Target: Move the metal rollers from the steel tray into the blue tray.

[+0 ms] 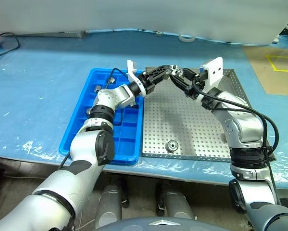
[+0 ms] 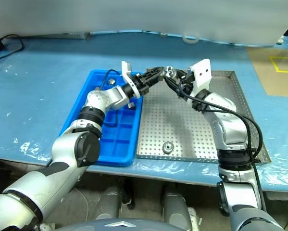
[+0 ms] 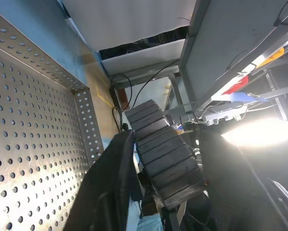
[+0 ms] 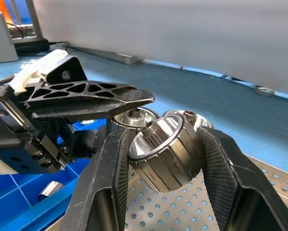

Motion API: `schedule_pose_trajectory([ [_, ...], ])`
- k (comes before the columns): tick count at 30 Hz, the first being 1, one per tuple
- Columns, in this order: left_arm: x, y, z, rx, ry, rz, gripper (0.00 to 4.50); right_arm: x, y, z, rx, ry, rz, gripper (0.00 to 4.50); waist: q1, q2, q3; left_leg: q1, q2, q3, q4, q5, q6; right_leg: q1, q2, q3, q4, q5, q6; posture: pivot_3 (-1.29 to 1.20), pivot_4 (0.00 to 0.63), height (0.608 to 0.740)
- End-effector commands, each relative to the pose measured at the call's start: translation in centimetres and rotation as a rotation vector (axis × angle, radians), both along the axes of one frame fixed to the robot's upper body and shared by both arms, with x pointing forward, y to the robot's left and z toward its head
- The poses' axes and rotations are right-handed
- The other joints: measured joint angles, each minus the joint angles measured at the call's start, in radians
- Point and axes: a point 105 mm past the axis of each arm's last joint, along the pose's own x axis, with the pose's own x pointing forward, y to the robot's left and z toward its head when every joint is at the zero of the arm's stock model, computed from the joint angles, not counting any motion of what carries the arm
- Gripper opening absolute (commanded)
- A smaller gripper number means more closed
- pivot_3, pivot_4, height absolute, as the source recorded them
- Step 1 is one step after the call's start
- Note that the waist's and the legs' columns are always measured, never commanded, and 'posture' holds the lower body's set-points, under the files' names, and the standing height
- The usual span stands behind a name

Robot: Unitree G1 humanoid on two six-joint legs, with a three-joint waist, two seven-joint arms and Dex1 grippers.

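Meeting above the steel tray [image 1: 196,125], right end effector [image 4: 165,144] gripping a roller [image 4: 165,151], left end effector [image 1: 169,71] closing on it.

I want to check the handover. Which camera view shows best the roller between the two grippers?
The right wrist view: the roller sits large between the right gripper fingers, the left gripper beside it. The head views show it small. The left wrist view shows its ribbed side.

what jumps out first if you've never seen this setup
The two grippers meeting in mid-air above the far edge of the steel tray: the right gripper clamps a shiny metal roller while the left gripper closes in on it. Next, the bright blue tray alongside, and one roller left near the steel tray's front.
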Motion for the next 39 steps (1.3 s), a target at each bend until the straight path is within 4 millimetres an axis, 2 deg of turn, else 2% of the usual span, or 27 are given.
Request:
schedule_pose_trajectory([
  [1,-0.3,-0.4,1.5,-0.016,-0.045,-0.028,1.5,-0.8,0.3,2.0,0.009,-0.086,0.015,1.79,0.0,0.0,0.0,0.0,0.0,0.0,0.0,0.0,0.0,0.0,0.0,0.0,0.0,0.0,0.0,-0.33,0.15,0.74],
  [2,-0.4,-0.5,1.5,-0.012,-0.049,-0.035,1.32,-0.8,0.4,2.0,0.01,-0.086,0.015,1.79,0.0,0.0,0.0,0.0,0.0,0.0,0.0,0.0,0.0,0.0,0.0,0.0,0.0,0.0,0.0,-0.33,0.15,0.74],
  [7,-0.5,-0.7,1.7,-0.005,-0.054,-0.047,1.32,-0.9,0.6,1.8,0.012,-0.083,0.022,1.79,0.0,0.0,0.0,0.0,0.0,0.0,0.0,0.0,0.0,0.0,0.0,0.0,0.0,0.0,0.0,-0.33,0.15,0.74],
  [12,-0.4,0.1,3.3,-0.04,-0.094,-0.039,1.32,-1.0,0.6,1.4,-0.006,-0.071,0.028,1.79,0.0,0.0,0.0,0.0,0.0,0.0,0.0,0.0,0.0,0.0,0.0,0.0,0.001,0.0,0.0,-0.33,0.15,0.74],
  [15,-0.2,1.2,4.9,-0.063,-0.133,-0.011,1.32,-0.9,0.1,0.3,-0.036,-0.045,0.015,1.79,0.001,0.0,0.0,0.0,0.0,0.0,0.0,0.0,0.0,0.0,0.0,0.0,0.001,0.0,0.0,-0.32,0.15,0.74],
  [19,-0.1,2.5,6.4,-0.074,-0.18,0.015,1.32,-0.3,-1.6,-1.9,-0.063,0.007,-0.048,1.79,0.001,0.0,0.0,0.0,0.0,0.0,0.0,0.0,0.0,0.0,0.0,0.0,0.0,0.0,0.0,-0.31,0.15,0.74],
  [24,0.3,3.8,7.6,-0.071,-0.218,0.065,1.32,-0.1,-2.9,-3.9,-0.087,0.063,-0.078,1.79,0.001,0.0,0.0,0.0,0.0,0.001,0.0,0.0,0.0,0.0,0.0,0.0,0.001,0.0,0.0,-0.31,0.15,0.74],
  [28,0.9,4.9,7.6,-0.05,-0.22,0.118,1.32,-0.6,-3.4,-5.3,-0.142,0.092,-0.064,1.79,0.003,-0.002,0.0,0.0,0.0,0.001,0.0,0.0,0.0,0.0,0.0,0.0,0.0,0.0,0.0,-0.3,0.15,0.74],
  [32,1.5,6.7,7.4,-0.028,-0.222,0.181,1.32,-1.3,-3.8,-7.6,-0.229,0.146,-0.034,1.79,0.001,-0.001,0.0,-0.001,0.0,0.001,0.0,0.0,0.0,0.0,0.0,0.0,0.0,0.0,0.0,-0.28,0.15,0.74],
  [35,1.4,7.3,7.4,-0.019,-0.233,0.186,1.32,-0.9,-4.4,-7.5,-0.228,0.137,-0.064,1.79,0.004,-0.001,0.0,0.0,0.0,0.001,0.0,0.0,0.0,0.0,0.0,0.0,0.0,0.0,0.0,-0.27,0.15,0.74],
  [39,1.0,6.8,6.8,-0.002,-0.226,0.17,1.32,-0.5,-4.3,-7.8,-0.252,0.134,-0.072,1.79,0.005,-0.001,0.0,0.0,0.0,0.001,0.001,0.0,0.001,0.0,-0.001,0.0,0.001,0.0,0.0,-0.26,0.15,0.74],
])
